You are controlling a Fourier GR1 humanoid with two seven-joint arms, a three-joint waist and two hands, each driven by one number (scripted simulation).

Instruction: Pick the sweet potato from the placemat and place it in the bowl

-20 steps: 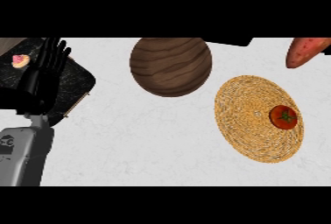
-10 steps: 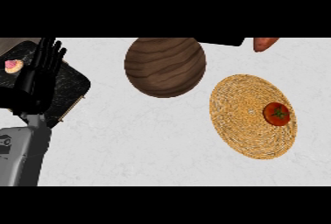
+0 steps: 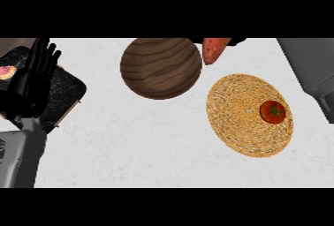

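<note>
An orange-red sweet potato [image 3: 214,50] hangs at the top of the head view, just right of the brown wooden bowl [image 3: 160,67] and close to its rim. Black fingers of my right hand [image 3: 230,41] curl over its upper end; most of that hand is cut off by the top edge. My grey right forearm [image 3: 305,66] comes in along the right side. The round woven placemat [image 3: 243,128] lies below, with a red tomato [image 3: 272,111] on its right part. At the left edge my left hand [image 3: 34,77] rests open, fingers up.
A dark speckled board [image 3: 65,90] lies at the left under the left hand, with a pink-topped pastry [image 3: 8,71] at its far-left edge. White counter [image 3: 143,141] stretches below the bowl and left of the placemat.
The sweet potato has moved left in my right hand, from the top right corner to just beside the bowl's right rim. The left hand has stayed where it was.
</note>
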